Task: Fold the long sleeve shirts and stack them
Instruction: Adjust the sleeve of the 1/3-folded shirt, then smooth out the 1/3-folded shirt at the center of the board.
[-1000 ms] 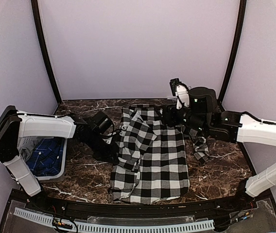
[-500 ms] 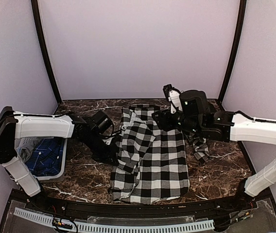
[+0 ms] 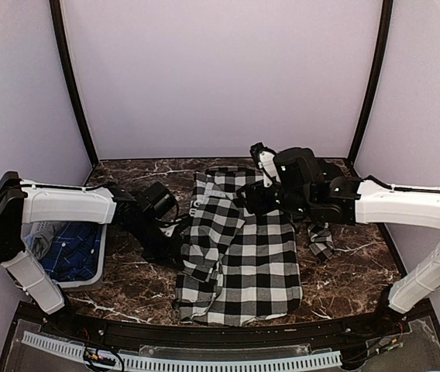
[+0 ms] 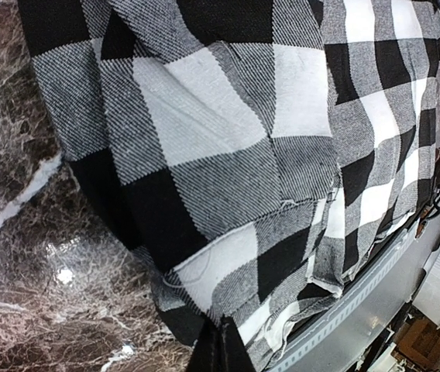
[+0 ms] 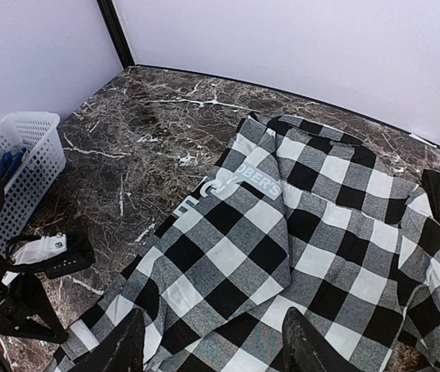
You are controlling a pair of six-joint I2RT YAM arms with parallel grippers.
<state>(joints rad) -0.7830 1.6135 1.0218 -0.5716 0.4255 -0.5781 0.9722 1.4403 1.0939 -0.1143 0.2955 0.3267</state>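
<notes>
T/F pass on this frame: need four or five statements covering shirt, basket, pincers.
1. The checked shirt lies on the marble table. True.
2. The white basket is empty. False: blue cloth sits in it.
3. The right pincer is shut on a sleeve. False: its fingers stand apart above the shirt, holding nothing.
4. The shirt bears white block letters. True.
5. The left pincer is at the shirt's left edge. True.

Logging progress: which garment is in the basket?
The blue garment, bunched in the white basket at left; the black-and-white checked shirt lies spread on the table instead.
</notes>
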